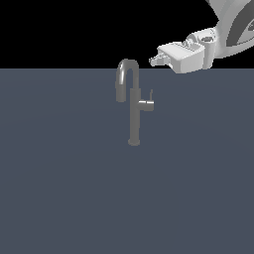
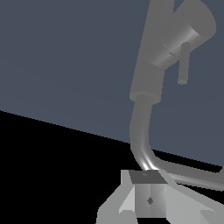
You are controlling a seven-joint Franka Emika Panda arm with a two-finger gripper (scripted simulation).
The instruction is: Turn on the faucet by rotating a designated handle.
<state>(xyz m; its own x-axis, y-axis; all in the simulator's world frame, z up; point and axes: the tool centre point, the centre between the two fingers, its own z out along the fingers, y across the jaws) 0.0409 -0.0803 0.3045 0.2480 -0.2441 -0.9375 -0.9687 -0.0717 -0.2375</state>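
The faucet (image 1: 134, 119) is a slim grey column on a small round base, with a gooseneck spout (image 1: 126, 70) curving toward the exterior view's left. The handle (image 1: 147, 103) is a short stub on the column's side toward the exterior view's right, ending in a thin upright lever (image 1: 151, 95). My gripper (image 1: 154, 60) hovers above the handle, level with the top of the spout, and touches nothing. In the wrist view the faucet (image 2: 151, 57), the handle (image 2: 186, 35) and its lever (image 2: 183, 65) lie beyond my gripper (image 2: 148, 192). Its fingers are pressed together with nothing between them.
The faucet stands on a flat dark blue-grey surface (image 1: 74, 188) that fills the lower part of the exterior view. Behind it the background is black. My white arm (image 1: 233, 30) enters from the exterior view's upper right.
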